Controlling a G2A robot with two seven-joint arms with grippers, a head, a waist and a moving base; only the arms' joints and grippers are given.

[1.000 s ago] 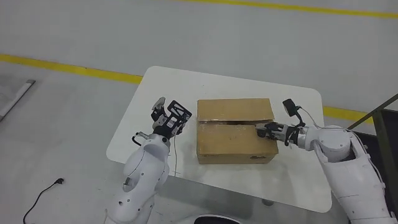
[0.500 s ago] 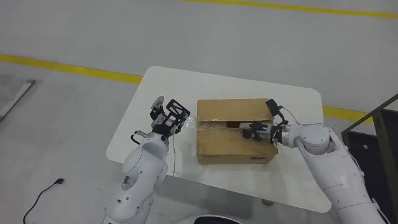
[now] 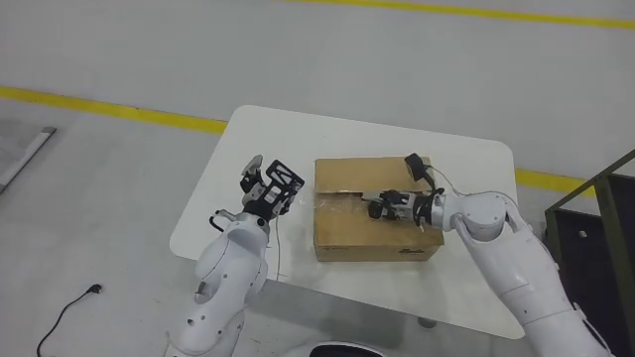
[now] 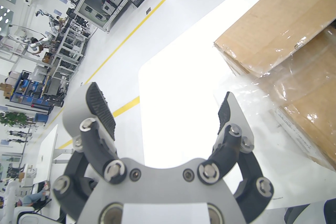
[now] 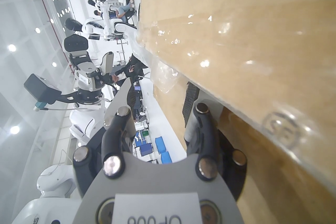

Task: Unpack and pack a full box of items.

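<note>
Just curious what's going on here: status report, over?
Left gripper open, beside the box. Right gripper open, at the box-top flap seam. Flaps down; clear tape loose at one end.

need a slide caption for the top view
Right pincer at the taped seam of a cardboard box on a white table; left pincer open beside it.
</note>
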